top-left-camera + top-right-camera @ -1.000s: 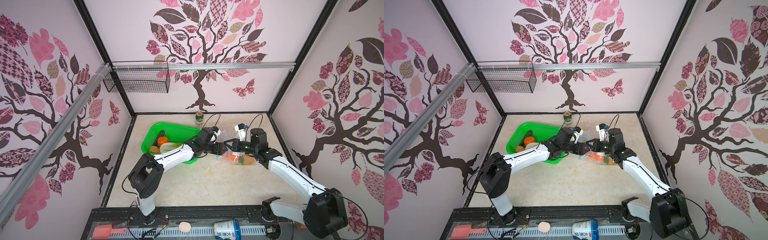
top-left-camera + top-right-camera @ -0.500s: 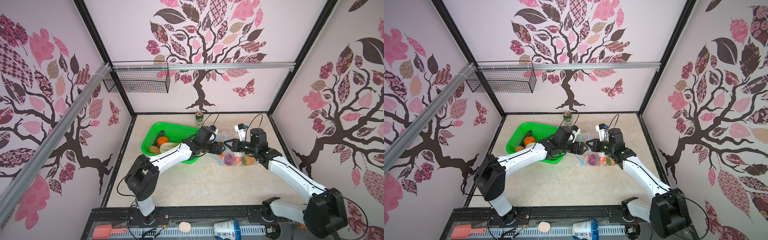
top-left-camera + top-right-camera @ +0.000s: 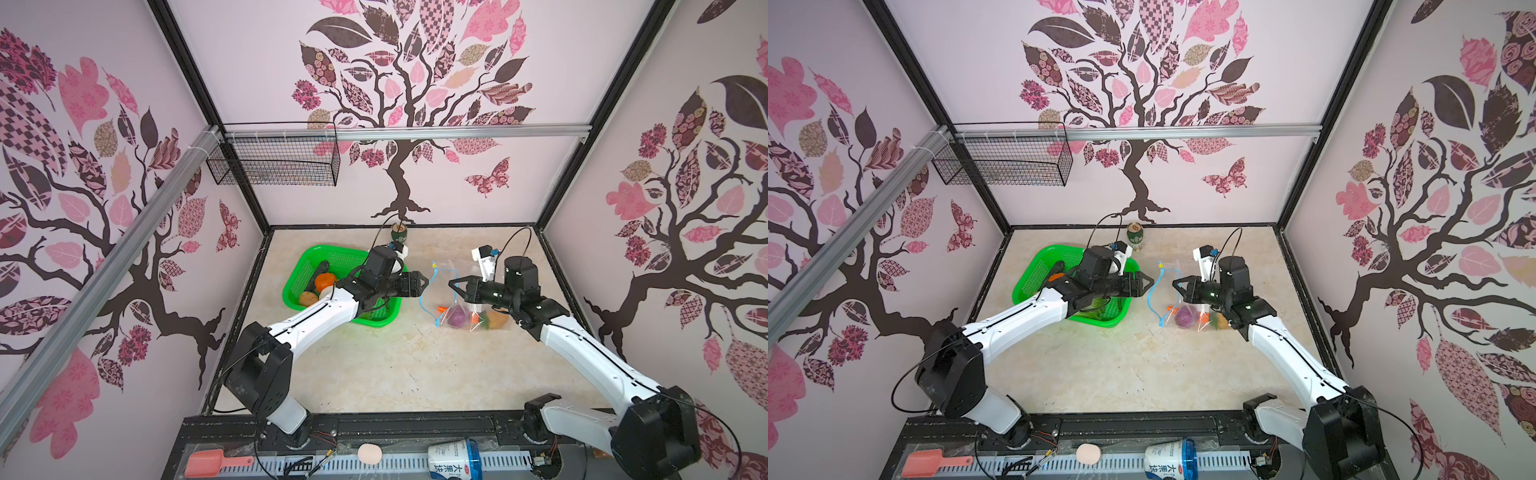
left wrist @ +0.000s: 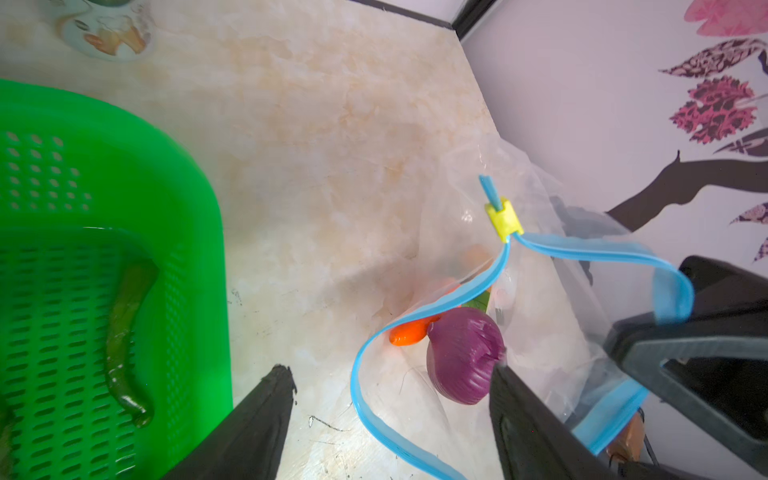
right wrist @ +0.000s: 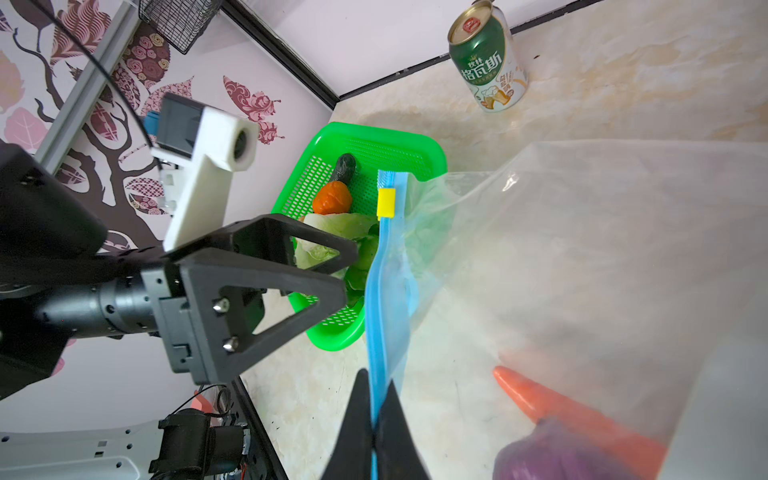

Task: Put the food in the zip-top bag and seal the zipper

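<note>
Toward the right edge of the tabletop [image 3: 395, 365], about midway back, the zip-top bag [image 3: 446, 275] is lying with its mouth facing the middle. A purple onion [image 3: 456, 314], an orange carrot [image 4: 409, 334] and a tan potato [image 3: 496, 319] are sitting inside it, close together. Just beyond them the right gripper [image 5: 374, 399] is pinching the zipper [image 5: 380, 311], its jaws clamped tight on one side of the light-blue strip and lifting that lip, so the mouth is gaping in a loop. The yellow slider [image 4: 503, 218] is sitting at the far end of the strip. Facing the mouth from the left, the left gripper [image 4: 390, 370] is hovering above the tabletop with its jaws spread wide and nothing between them. Behind it, toward the far left corner, the green basket [image 3: 291, 299] is holding the rest of the food: the napa cabbage [image 5: 345, 232], a round orange piece [image 3: 325, 281], a dark green piece [image 3: 322, 265] and a tan one [image 3: 308, 298]. At the far edge, near its middle, a green drink can [image 3: 400, 233] is standing upright.
</note>
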Motion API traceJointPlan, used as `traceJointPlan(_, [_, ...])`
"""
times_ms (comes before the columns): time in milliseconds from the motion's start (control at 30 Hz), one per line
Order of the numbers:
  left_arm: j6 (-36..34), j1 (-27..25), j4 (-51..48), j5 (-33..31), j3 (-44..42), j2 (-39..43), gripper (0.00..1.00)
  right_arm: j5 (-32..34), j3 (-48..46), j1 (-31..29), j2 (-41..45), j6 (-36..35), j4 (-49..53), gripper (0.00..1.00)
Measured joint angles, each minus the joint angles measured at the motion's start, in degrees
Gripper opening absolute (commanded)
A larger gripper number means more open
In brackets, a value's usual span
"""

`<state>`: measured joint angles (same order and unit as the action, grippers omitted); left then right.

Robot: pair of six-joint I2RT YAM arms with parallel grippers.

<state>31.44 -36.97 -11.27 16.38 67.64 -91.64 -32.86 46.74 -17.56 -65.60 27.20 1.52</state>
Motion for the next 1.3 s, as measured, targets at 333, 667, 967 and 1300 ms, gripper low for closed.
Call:
traceJointPlan(333, [1.92, -1.73, 3.08, 6.03, 0.02, -6.36, 0.5, 0.09, 0.09, -0.04, 0.44, -0.04, 0.02, 0.0])
traceJointPlan(667, [2.38, -2.51, 3.08, 6.97, 0.02, -8.2, 0.22, 0.46, 0.09, -0.04, 0.44, -0.17, 0.04, 0.0])
traceJointPlan(967, [0.92, -2.58, -1.42, 3.1, 0.31, -6.75, 0.0, 5.35, 0.98, -0.04, 0.44, -1.75, 3.17, 0.0])
traceJointPlan(1300, [-0.17, -2.73, -6.88, -0.13, 6.82, 2.21, 0.0, 10.58, 7.82, -0.04, 0.63, -2.89, 6.62, 0.0])
